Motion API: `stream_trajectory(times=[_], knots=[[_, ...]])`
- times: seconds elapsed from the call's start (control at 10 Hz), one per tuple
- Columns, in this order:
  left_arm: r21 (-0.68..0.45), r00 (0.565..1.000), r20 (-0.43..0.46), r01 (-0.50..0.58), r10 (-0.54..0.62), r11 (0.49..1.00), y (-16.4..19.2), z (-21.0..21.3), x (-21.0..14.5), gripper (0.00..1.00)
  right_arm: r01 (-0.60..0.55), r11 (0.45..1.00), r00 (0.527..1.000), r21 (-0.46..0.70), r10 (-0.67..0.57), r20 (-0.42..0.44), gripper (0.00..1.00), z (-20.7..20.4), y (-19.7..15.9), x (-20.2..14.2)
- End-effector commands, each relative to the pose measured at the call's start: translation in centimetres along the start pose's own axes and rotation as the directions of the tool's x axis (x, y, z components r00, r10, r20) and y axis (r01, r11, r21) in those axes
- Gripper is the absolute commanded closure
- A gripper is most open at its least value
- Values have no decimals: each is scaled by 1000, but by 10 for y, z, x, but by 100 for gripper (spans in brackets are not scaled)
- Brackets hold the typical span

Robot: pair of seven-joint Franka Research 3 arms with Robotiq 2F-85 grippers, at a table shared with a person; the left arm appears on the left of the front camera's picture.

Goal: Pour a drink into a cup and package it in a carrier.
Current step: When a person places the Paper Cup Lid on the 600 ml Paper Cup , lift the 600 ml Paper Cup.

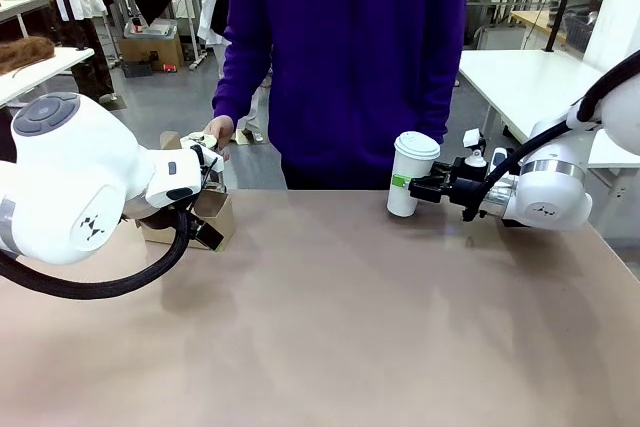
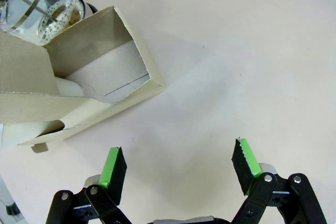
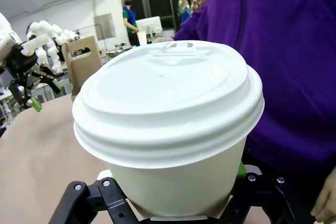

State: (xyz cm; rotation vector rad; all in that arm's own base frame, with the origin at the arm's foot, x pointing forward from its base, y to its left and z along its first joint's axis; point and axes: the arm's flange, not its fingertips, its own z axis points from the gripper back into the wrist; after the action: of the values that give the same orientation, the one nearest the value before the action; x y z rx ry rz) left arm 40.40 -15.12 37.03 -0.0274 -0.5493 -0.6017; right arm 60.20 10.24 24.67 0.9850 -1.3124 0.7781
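Note:
The tall white cup (image 1: 408, 175) with a domed lid stands upright at the table's far right. My right gripper (image 1: 418, 187) is shut on the cup's side. In the right wrist view the cup (image 3: 173, 129) sits close up between the fingers. The brown cardboard carrier (image 1: 205, 215) rests at the far left, partly behind my left arm. My left gripper (image 2: 180, 165) hangs open over bare table just beside the carrier (image 2: 100, 82), holding nothing. A clear glass press jug (image 2: 37, 6) stands behind the carrier. The drink itself is hidden.
A person in a purple top stands at the far edge, one hand (image 1: 218, 132) down by the carrier. The carrier's handle panel (image 3: 84, 61) rises in the right wrist view, with my left gripper (image 3: 29, 85) beside it. Bare tabletop (image 1: 330, 317) spans the middle and front.

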Motion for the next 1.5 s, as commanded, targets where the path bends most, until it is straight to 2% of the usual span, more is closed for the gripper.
stream_trajectory(times=[0.0, 0.4, 0.7, 1.0, 1.2, 1.3, 1.4], knots=[[-1, 1000, 1, 0, 0, 1000, 0, 0, 0, 0, -29, 999, 999, 29, 29, -20, 20, 9, 17, 40], [-1, 1000, 1, 0, 0, 1000, 0, 0, 0, 0, -155, 985, 985, 75, 160, -65, 20, 32, 69, 147], [-1, 1000, 1, 0, 0, 1000, 0, 0, 0, 0, -136, 983, 986, 120, 146, -78, 20, 53, 130, 216], [-1, 1000, 1, 0, 0, 1000, 0, 0, 0, 0, -76, 986, 994, 146, 87, -73, 20, 60, 162, 247], [-1, 1000, 1, 0, 0, 1000, 0, 0, 0, 0, -45, 988, 995, 151, 58, -85, 20, 59, 163, 249], [-1, 1000, 1, 0, 0, 1000, 0, 0, 0, 0, -1, 980, 998, 197, 14, -66, 20, 58, 157, 244], [-1, 1000, 1, 0, 0, 1000, 0, 0, 0, 0, -86, 986, 994, 143, 95, -59, 20, 57, 164, 246]])
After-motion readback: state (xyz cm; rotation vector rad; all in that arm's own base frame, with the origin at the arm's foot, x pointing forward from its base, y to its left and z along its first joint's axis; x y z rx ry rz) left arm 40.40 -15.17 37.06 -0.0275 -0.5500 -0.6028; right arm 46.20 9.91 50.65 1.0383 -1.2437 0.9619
